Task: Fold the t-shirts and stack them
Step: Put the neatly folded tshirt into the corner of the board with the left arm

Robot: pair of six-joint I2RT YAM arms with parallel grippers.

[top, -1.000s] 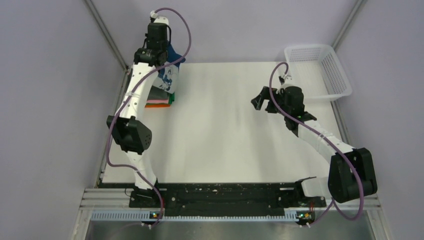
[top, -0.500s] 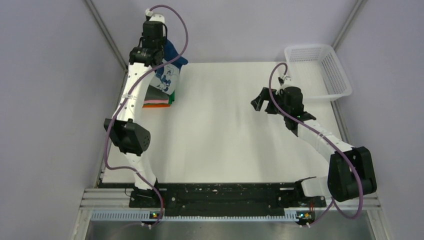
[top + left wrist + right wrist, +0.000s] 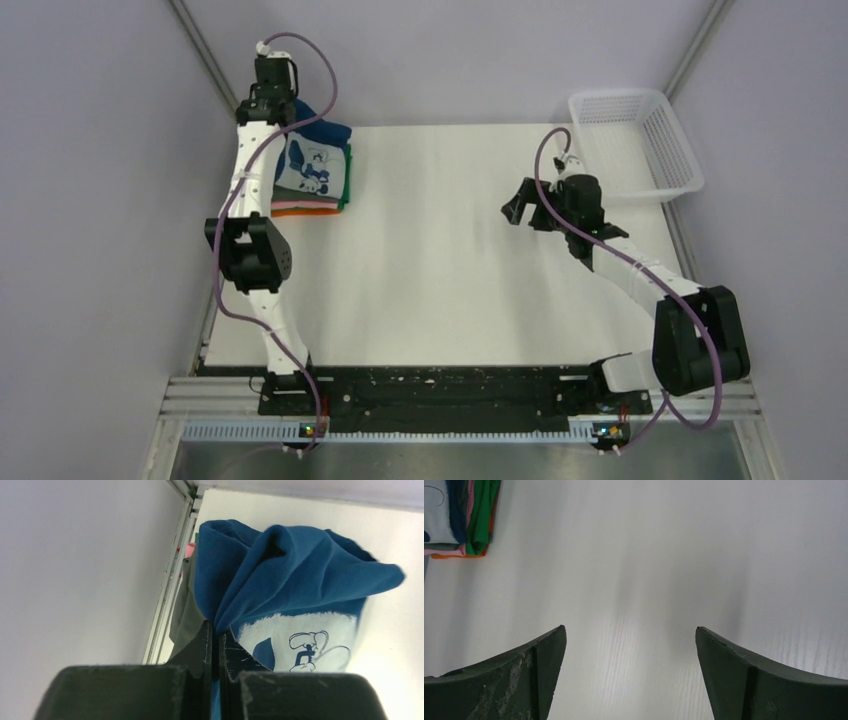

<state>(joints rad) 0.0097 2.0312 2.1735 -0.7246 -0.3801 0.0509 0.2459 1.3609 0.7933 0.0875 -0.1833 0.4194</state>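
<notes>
Pinched shut on a bunched fold, the left claw (image 3: 216,630) holds the navy blue cloth t-shirt (image 3: 312,165) with its pale grey cartoon print. A second ago it hung crumpled in the air; now it lies print-up on the folded grey, pink, orange and green shirts (image 3: 312,206) at the far left of the white table (image 3: 450,280). Stacking looks nearly done, with only the release left, while the right claw (image 3: 629,628) hovers spread wide, well apart.

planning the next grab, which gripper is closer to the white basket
Right. The right gripper hangs open just left of the basket; the left gripper is across the table, shut on the navy t-shirt.
</notes>
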